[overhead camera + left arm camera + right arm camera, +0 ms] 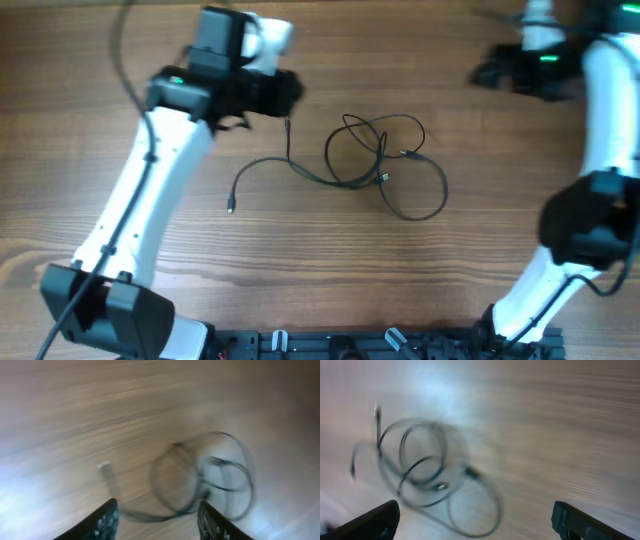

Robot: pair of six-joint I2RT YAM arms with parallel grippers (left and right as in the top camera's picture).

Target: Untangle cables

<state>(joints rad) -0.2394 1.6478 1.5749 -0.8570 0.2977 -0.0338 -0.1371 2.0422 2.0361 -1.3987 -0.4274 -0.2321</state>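
Cables, very thin, dark, black-green wires with tiny metallic plug ends, lie on the brown wood-grain table, and their overlapping loops serve as the landmark. Nearest the robot's base, one large loop sags out of the crossing on the near right. A single tail curls away to the near left and ends in a small plug lying apart on bare wood. Two more plug ends sit inside the loops, so the strands appear crossed over one another rather than knotted tight. Beyond the loops and to the left, another strand runs straight toward the left gripper. Its jaws stand moderately apart and hold nothing, probably so they can close on that strand. Farther still, beyond the loops and well to the right, the right gripper hangs with its jaws spread wide and empty. It looks positioned to pin or pull the opposite side of the tangle.
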